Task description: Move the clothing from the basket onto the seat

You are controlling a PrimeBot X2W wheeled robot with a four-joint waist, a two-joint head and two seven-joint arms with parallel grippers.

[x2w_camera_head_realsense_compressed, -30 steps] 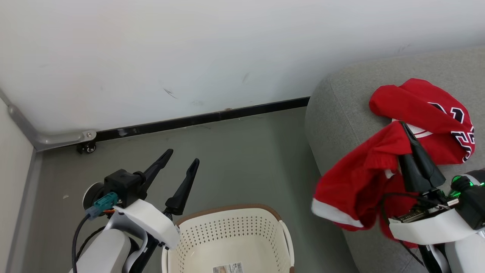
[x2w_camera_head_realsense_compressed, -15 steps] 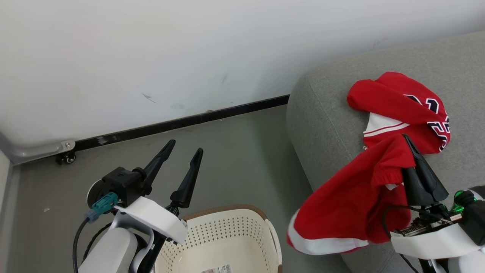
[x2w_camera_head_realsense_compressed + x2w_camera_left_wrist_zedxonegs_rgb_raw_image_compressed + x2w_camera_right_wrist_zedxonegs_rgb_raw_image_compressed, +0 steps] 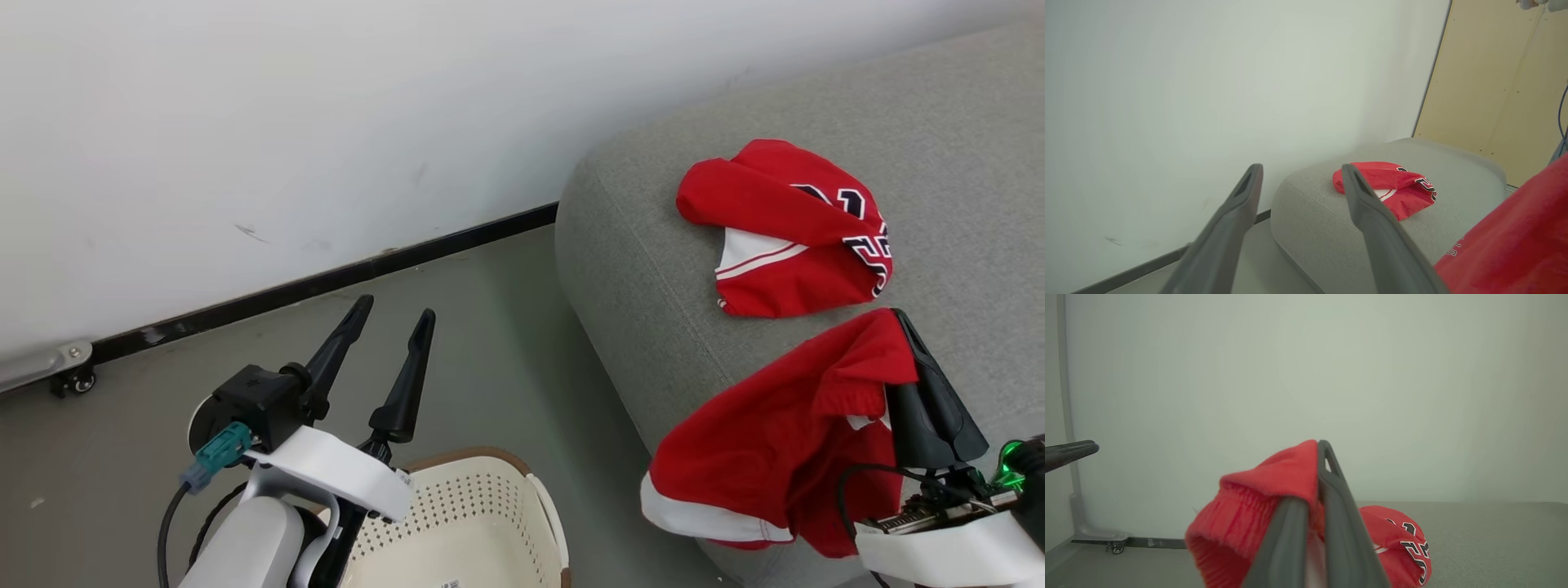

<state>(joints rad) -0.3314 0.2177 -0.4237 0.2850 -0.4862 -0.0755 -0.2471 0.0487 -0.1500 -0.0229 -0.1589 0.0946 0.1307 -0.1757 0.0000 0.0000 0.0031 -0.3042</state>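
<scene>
A red lettered garment (image 3: 788,233) lies crumpled on the grey seat (image 3: 653,245), also seen as the lettered garment (image 3: 1392,185) (image 3: 1400,543). My right gripper (image 3: 902,327) is shut on a second red garment (image 3: 767,449) with white trim, which hangs over the seat's front edge; the held garment (image 3: 1265,486) drapes over the fingers (image 3: 1335,498). The cream basket (image 3: 482,523) sits at the bottom, its floor bare except for a sticker. My left gripper (image 3: 392,314) stands open above the floor beside the basket, nothing between its fingers (image 3: 1372,212).
A white wall (image 3: 286,122) with a black skirting strip (image 3: 326,282) runs behind the grey floor (image 3: 490,367). A metal rail with a small caster (image 3: 73,380) sits at far left. A tan board (image 3: 1502,81) stands behind the seat.
The head camera has turned right, shifting the scene left. My right gripper has carried the held red garment further over the seat, apart from the lettered one. The left gripper stays open.
</scene>
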